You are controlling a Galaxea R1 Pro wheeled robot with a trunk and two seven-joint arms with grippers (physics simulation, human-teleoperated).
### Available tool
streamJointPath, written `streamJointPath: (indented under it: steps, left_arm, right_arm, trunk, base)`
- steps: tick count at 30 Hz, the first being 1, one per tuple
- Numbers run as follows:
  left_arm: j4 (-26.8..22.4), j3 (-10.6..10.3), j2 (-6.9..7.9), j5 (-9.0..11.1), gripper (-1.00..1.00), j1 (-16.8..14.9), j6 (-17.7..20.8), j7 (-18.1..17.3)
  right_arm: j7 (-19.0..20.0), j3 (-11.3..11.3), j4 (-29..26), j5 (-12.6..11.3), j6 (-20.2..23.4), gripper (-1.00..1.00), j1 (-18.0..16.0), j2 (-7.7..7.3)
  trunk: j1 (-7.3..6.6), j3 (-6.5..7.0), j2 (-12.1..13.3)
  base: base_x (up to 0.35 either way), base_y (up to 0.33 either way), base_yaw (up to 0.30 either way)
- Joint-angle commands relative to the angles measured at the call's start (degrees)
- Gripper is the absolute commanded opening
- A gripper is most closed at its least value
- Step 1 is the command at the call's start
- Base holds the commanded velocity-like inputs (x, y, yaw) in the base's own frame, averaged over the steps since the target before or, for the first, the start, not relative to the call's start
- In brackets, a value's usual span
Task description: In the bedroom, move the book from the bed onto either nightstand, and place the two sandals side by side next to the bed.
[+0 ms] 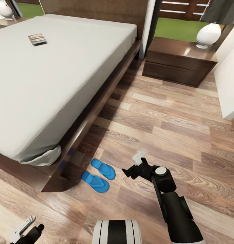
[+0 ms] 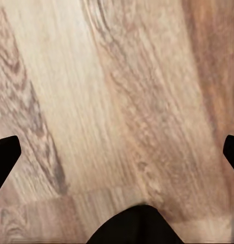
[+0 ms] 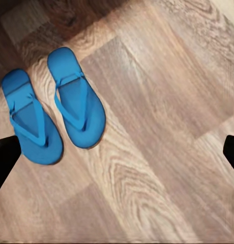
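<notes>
Both my grippers, left [image 2: 117, 152] and right [image 3: 117, 152], gape wide over grained wood planks [image 1: 171, 125]. Smooth blue sandals [image 3: 53, 104] lie paired beside the bed [image 1: 45, 67]; the thin book [image 1: 37, 39] rests on its mattress.

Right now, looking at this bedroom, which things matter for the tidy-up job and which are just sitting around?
Part of the job:
- book, lying on the bed
- two sandals, side by side on the floor by the bed's corner
- nightstand with its lamp

Just there:
- wood floor
- second lamp at the bed's far side
</notes>
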Motion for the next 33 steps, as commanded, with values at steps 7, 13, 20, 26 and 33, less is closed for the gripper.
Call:
streamJointPath:
  steps: [7,13,20,26,33]
  left_arm:
    - [-0.8,-3.85,0.21,0.75,1.0,-0.23,1.1,-0.01]
    - [-0.84,-6.89,0.49,0.73,1.0,-0.62,1.23,-0.06]
    - [-0.85,-8.08,0.57,0.73,1.0,-0.75,1.31,-0.2]
    - [-0.84,-9.02,0.59,0.72,1.0,-0.92,1.66,-0.37]
    - [-0.69,-10.66,0.6,0.72,1.0,-1.53,3.01,-0.45]
  right_arm:
    - [0.58,-0.34,-0.19,0.6,3.18,1.0,-0.34,0.03]
    - [0.59,-0.34,-0.22,0.6,3.89,1.0,-0.46,0.03]
    - [0.58,-0.35,-0.22,0.6,4.04,1.0,-0.48,0.03]
    - [0.59,-0.35,-0.22,0.6,4.08,1.0,-0.49,0.03]
    - [0.57,-0.35,-0.22,0.6,4.09,1.0,-0.49,0.03]
  trunk:
    - [-0.16,1.08,0.05]
    - [-0.31,2.41,0.13]
    - [-0.49,3.96,0.22]
    - [-0.65,5.29,0.3]
    - [-0.83,6.84,0.4]
  base:
    - [-0.074,-0.014,-0.256]
    - [-0.003,-0.001,-0.267]
    - [-0.001,0.0,-0.268]
    - [0.0,0.0,-0.268]
    - [0.0,0.0,-0.268]
